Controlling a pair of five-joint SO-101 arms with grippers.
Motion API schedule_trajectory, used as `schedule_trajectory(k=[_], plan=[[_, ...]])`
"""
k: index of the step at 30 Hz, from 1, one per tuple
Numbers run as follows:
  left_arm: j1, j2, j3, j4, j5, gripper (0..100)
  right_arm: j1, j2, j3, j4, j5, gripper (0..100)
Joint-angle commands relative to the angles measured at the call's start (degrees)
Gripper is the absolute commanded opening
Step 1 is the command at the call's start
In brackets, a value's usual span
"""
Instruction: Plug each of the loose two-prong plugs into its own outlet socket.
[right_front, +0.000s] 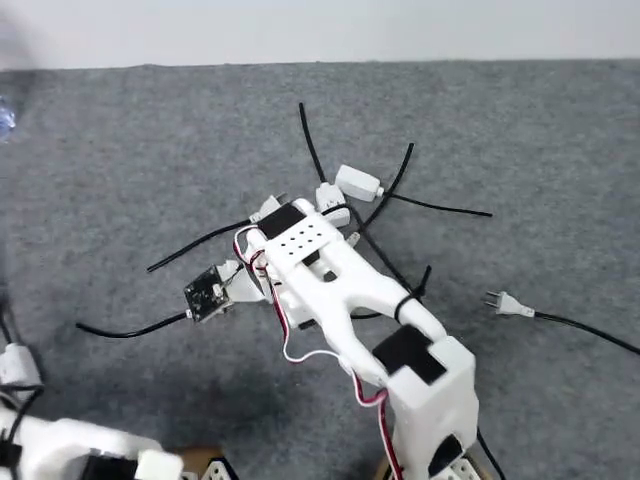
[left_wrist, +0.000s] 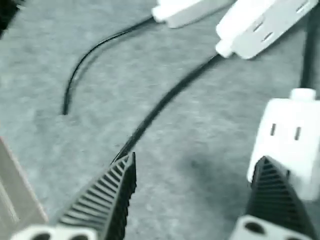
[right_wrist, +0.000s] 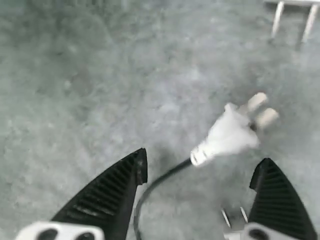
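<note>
Grey carpet (right_wrist: 75, 75) carries white plug (right_wrist: 230, 132) (2 flat prongs) and slotted socket (left_wrist: 285, 145).

Desk (right_front: 120, 160): grey felt-like cover, reaching a pale strip along the top of the frame.

On it:
- socket (right_front: 358, 183), white, upper centre, black cords fanning out around it;
- white block (right_front: 333, 195), touching it at lower left, partly hidden;
- centre plug (right_front: 266, 209), its cord (right_front: 195, 243) trailing to lower left;
- right plug (right_front: 508, 303), prongs pointing left, lead running off the right edge;
- loose cord (right_front: 130, 330), lower left.
</note>
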Motion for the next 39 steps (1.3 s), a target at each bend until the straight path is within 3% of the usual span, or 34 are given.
schedule_trajectory(k=[1, 6, 8, 10, 11, 12, 20, 24, 32, 35, 39], plan=[[-1.93, -0.88, 5.23, -7.12, -0.97, 35, -0.57, 4.0, -3.78, -1.36, -0.97, 33.6], [-1.49, -0.97, 7.43, -8.09, -0.97, 35, -0.22, 11.03, -10.02, 0.57, -4.22, 30.7], [-1.58, -0.97, 7.69, -8.09, -0.97, 35, -0.22, 13.05, -12.84, 2.07, -5.54, 19.5], [-1.85, -0.97, 7.87, -8.09, -0.97, 35, -0.22, 14.46, -15.38, 2.77, -5.89, 1.8], [-1.85, -0.97, 8.13, -8.09, -0.97, 35, -0.22, 14.81, -16.26, 3.3, -5.89, 0.1], [-1.85, -0.97, 8.4, -8.09, -0.97, 35, -0.13, 15.08, -16.79, 4.53, -5.89, 4.5], [-1.67, -0.97, 10.68, -8.0, -0.97, 35, 1.54, 7.43, -24.35, 20.79, -5.89, 0.8], [-1.85, -0.97, 11.3, -8.0, -0.97, 35, 4.7, -3.38, -23.56, 20.97, -8.44, 0.8], [-1.93, -0.97, 11.38, -5.27, -0.97, 35, 17.63, -25.19, -11.43, 20.97, -8.44, 0.8], [-1.49, -0.97, 11.38, -0.35, -0.97, 35, 25.98, -31.08, -9.93, 20.97, -8.09, 0.8], [-1.76, -0.97, 11.03, 2.29, -0.97, 35, 39.25, -33.98, -7.21, 20.97, -0.26, 0.8]])
